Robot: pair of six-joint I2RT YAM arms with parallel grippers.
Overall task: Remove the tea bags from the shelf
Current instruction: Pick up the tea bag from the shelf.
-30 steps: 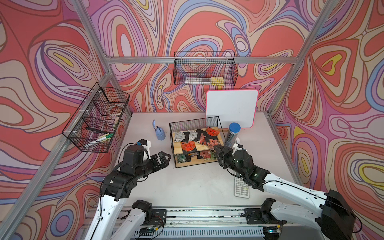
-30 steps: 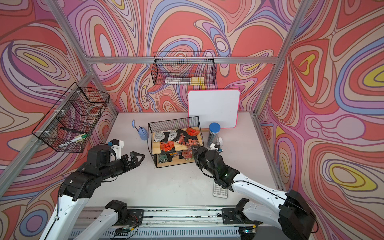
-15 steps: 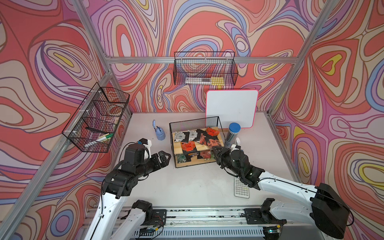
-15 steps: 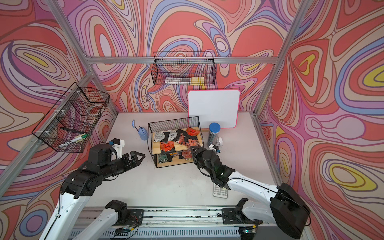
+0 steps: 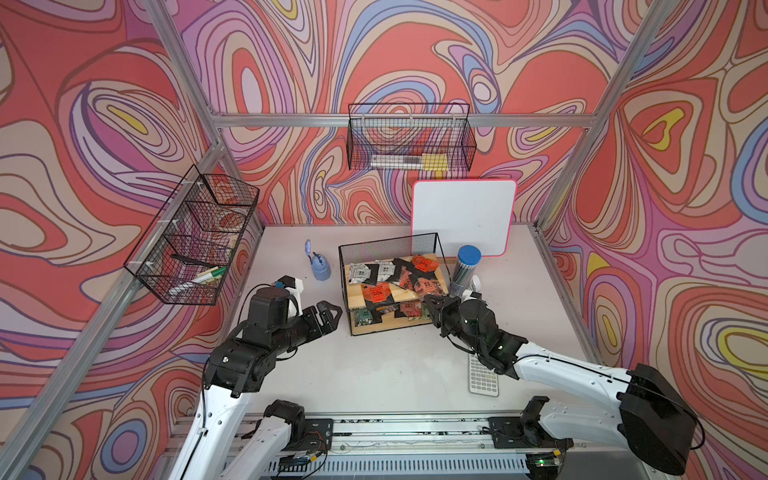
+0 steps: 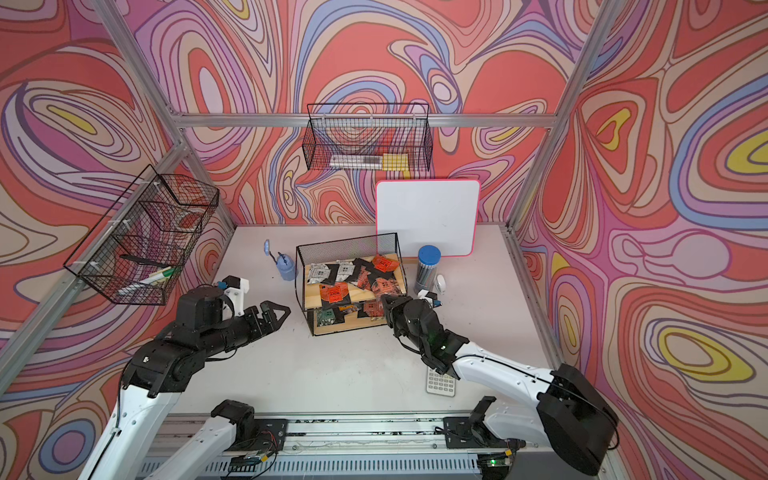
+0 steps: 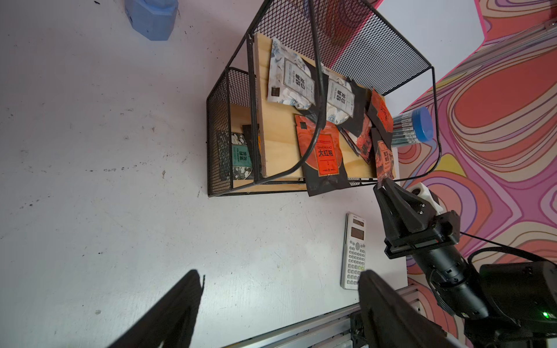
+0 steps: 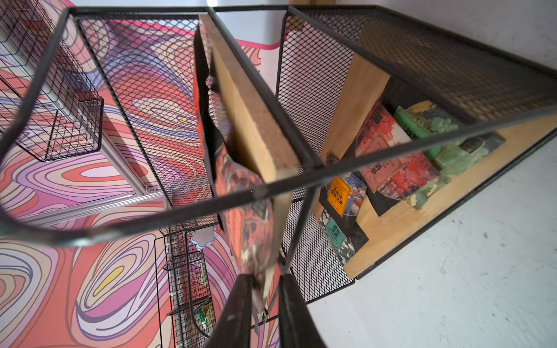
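Our right gripper clamps a tea bag overhanging the shelf; its jaws nearly meet. On our left gripper the jaws stand apart.

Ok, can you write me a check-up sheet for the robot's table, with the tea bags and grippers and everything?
Surface: white table, scuffed.
Job's things: shelf upright; tea bags on both boards, none on the table.
Clutter: calculator, blue pot, blue-lidded jar, whiteboard leaning on the back wall.
Grippers: left gripper open, off the shelf; right gripper shut on a red tea bag at the top board's front edge.
Cables: black cable loops at the left wrist, clear of the shelf.
Surroundings: swirly walls, two wire baskets, the left one holding markers.
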